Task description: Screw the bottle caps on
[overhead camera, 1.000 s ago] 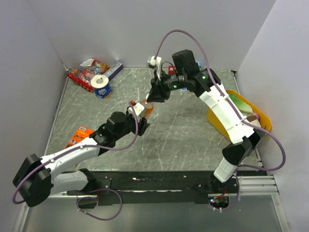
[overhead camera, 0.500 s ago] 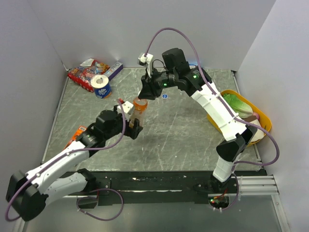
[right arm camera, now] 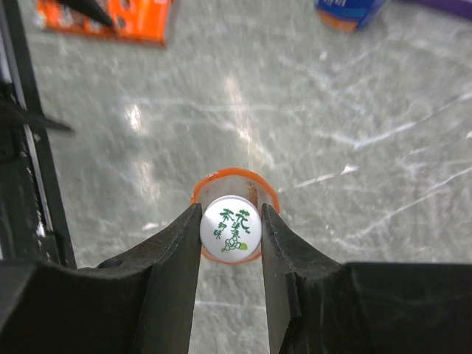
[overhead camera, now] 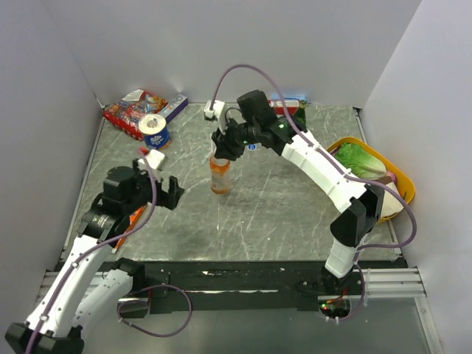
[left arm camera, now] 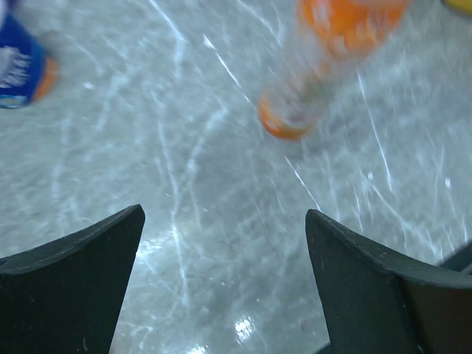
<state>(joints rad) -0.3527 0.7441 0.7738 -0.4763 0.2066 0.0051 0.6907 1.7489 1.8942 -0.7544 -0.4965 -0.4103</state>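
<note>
Ref = bottle. Small clear plastic bottle of orange drink (overhead camera: 220,175) hangs in the air above grey marbled tabletop (overhead camera: 280,214).

Your R gripper (right arm camera: 231,217) hangs directly over bottle, pointing down. Its black fingers (right arm camera: 173,258) pinch a small round white cap w/ green print (right arm camera: 231,228) from both sides, cap sitting on bottle's neck. Can't tell how far it's threaded.

Your L gripper (left arm camera: 225,221) is well left of bottle & nearer you, jaws spread wide, clear of bottle. Bottle's lower half shows ahead of it in wrist view, blurred.

Blue-and-white toilet-paper roll (overhead camera: 154,131) sits far-left of bottle, red snack packet (overhead camera: 133,109) beyond that. Flat orange packet (right arm camera: 140,26) lies near-left of bottle, by L arm. Yellow bowl w/ green leaves (overhead camera: 345,141) is well right of bottle.
</note>
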